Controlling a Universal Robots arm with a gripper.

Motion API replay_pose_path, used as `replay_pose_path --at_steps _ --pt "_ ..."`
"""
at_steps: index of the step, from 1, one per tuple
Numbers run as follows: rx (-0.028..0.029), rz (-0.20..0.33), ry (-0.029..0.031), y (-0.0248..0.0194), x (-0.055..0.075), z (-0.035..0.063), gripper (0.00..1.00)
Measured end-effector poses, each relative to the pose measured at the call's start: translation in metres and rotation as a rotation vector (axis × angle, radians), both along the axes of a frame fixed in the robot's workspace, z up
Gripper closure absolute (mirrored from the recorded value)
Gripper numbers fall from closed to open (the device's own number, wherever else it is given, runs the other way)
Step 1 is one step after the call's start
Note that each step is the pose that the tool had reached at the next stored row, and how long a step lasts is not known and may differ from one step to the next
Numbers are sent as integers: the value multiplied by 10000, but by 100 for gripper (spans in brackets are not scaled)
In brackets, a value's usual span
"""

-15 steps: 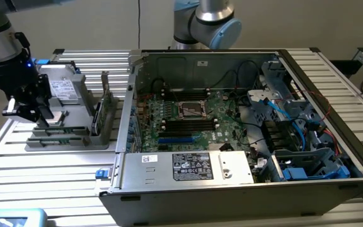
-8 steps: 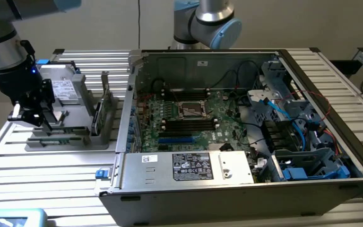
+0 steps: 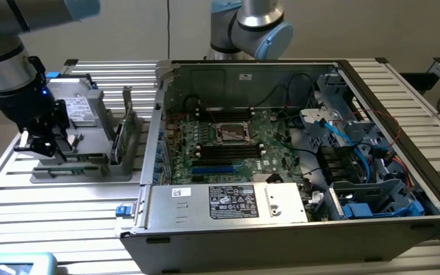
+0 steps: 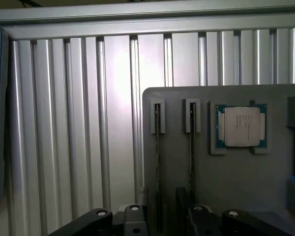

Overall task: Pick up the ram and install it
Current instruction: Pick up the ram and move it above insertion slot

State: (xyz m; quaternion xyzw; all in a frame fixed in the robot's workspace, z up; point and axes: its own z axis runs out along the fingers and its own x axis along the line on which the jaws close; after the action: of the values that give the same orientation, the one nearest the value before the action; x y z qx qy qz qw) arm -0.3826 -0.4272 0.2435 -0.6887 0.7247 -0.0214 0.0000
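The pincer (image 3: 50, 152) hangs partly open over a grey tray (image 4: 236, 187) on the slatted surface (image 3: 59, 200), at the exterior view's left, gripping nothing. In the wrist view the ram (image 4: 157, 147) stands on edge in a tray slot, running down between the black fingers (image 4: 130, 219). A second stick (image 4: 191, 147) sits in the next slot, with a processor (image 4: 241, 126) just beyond it. The open case (image 3: 281, 229) lies at the exterior view's right.
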Motion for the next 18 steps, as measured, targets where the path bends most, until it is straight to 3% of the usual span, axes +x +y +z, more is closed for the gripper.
replay_pose_path --at_steps 4,8,18 --pt "69 -58 -16 -17 7 -61 64" --pt "75 -96 -15 -40 31 -129 64" --pt "75 -140 -14 -46 58 -285 64"
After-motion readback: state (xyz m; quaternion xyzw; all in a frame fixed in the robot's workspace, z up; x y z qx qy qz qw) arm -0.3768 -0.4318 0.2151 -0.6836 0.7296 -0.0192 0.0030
